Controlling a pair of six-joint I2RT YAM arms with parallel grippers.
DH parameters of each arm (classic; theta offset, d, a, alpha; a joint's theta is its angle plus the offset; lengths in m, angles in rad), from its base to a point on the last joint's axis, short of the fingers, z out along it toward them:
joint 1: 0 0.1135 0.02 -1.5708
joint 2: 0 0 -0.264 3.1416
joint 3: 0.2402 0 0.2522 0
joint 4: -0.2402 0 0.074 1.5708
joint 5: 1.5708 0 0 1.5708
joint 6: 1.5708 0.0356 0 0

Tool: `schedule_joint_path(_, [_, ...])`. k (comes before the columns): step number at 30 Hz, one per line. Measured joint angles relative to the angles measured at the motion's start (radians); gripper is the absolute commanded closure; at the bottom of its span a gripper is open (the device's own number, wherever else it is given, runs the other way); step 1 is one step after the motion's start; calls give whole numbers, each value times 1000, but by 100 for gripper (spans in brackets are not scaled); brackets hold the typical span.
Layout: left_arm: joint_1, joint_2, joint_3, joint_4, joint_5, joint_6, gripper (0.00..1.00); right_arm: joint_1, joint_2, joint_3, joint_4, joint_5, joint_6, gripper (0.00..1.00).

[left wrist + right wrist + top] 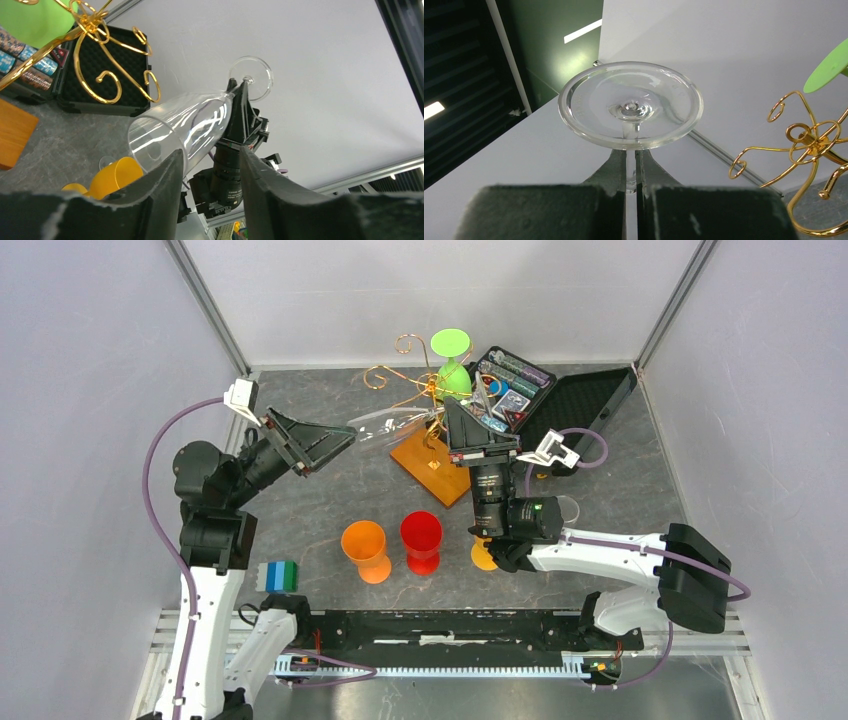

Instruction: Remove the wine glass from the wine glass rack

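Nearest the arm bases, a small blue and green plastic block [281, 576] sits on the dark grey marbled tabletop [330, 490], beside the left arm. A little farther in stand an orange plastic goblet [364, 546] and a red plastic goblet [421, 538], side by side and not touching. Another orange cup [484, 556] shows partly from under the right arm.

Beyond them the clear wine glass [185, 125] is up in the air, tilted almost onto its side between the two arms — mouth toward the left arm, round foot toward the right. The right tool [630, 172] is clenched on the thin stem just below the foot, its two fingers pressed close with the stem between them. The left tool [210, 152] is released: its fingers stand apart with a clear gap, and the bowl's rim lies just past one of them. Whether the rim touches that finger I cannot tell.

The glass is off the gold wire wine glass rack [440, 475], a thin stand with curled arms on a flat orange-brown wooden base — in both wrist views the gold curls are just beside the glass but apart from it. A lime-green plastic wine glass [455, 378] hangs upside down on the rack's far side, foot uppermost. Farthest back, right of the rack, lies an open black foam-lined case [585, 400] with small coloured items in one half, close to the rear wall
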Motion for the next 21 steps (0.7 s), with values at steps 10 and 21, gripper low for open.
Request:
schedule_joint_path(10, [0,15,-93,303,50,-256,60,-4,-2,0,3,9,61,100])
schedule_joint_path(21, [-2,59,-96,461,117,-384,88,-4,-2,10,4,9,142,100])
